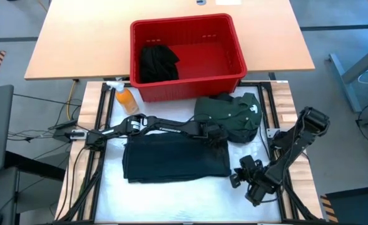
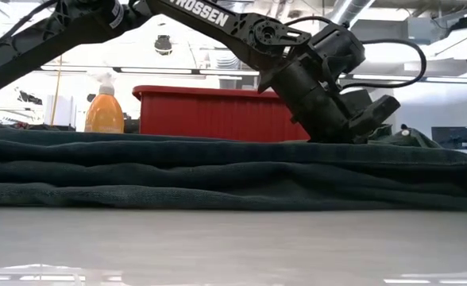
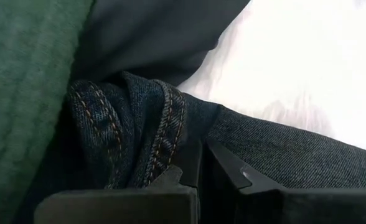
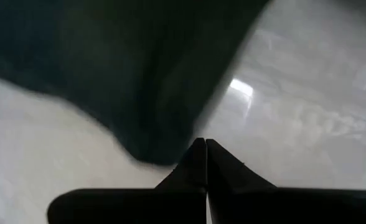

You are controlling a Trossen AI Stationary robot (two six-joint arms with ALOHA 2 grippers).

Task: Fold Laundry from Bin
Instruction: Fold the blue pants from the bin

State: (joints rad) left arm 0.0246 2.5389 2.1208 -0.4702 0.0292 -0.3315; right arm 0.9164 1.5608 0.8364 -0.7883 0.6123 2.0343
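white mat (image 1: 171, 194) | L hand (image 1: 216, 139) shut on jeans (image 3: 133, 130), by green shirt (image 1: 231, 112) | R hand (image 1: 239, 177) shut, empty

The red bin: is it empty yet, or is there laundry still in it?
Not empty. The high view shows one crumpled black garment in the left part of the red bin; the rest of its floor is bare.

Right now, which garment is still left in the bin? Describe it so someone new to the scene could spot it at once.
Start at the red bin at the table's far side. Inside, against its left wall, lies one crumpled black garment, alone on the red floor. Unlike the green shirt bunched in front of the bin and the dark folded garment spread flat on the white mat, it sits inside the crate.
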